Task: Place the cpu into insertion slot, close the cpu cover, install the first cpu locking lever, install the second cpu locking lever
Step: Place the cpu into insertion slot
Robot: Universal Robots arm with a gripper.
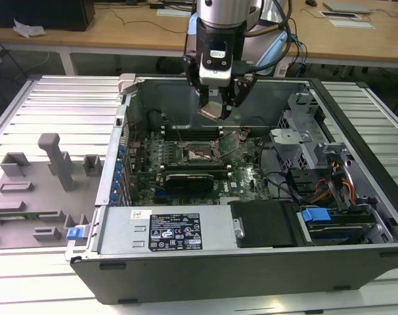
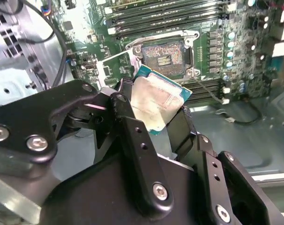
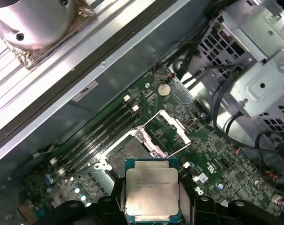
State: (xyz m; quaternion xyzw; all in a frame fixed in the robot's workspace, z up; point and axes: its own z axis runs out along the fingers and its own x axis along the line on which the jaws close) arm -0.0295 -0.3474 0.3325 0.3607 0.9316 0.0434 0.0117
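Observation:
My gripper (image 1: 214, 108) hangs over the open computer case, shut on the cpu (image 1: 211, 111), a small square chip with a silver-grey top. Both wrist views show the black fingers (image 2: 125, 110) clamping the cpu (image 2: 157, 99) (image 3: 151, 185) by two opposite edges, tilted, in the air above the motherboard. The insertion slot (image 2: 164, 54) (image 3: 128, 153) (image 1: 199, 155) lies bare below, with its pin field showing. The cpu cover (image 2: 115, 58) (image 3: 175, 123) stands flipped open at one side of the slot. A thin metal lever (image 3: 180, 148) sticks out beside it.
Long black RAM slots (image 3: 102, 129) run beside the socket. A metal drive cage (image 1: 297, 141) and cables fill the case at the exterior view's right, and a power supply (image 1: 166, 230) sits in front. A grey fixture plate (image 1: 35, 190) lies on the exterior view's left.

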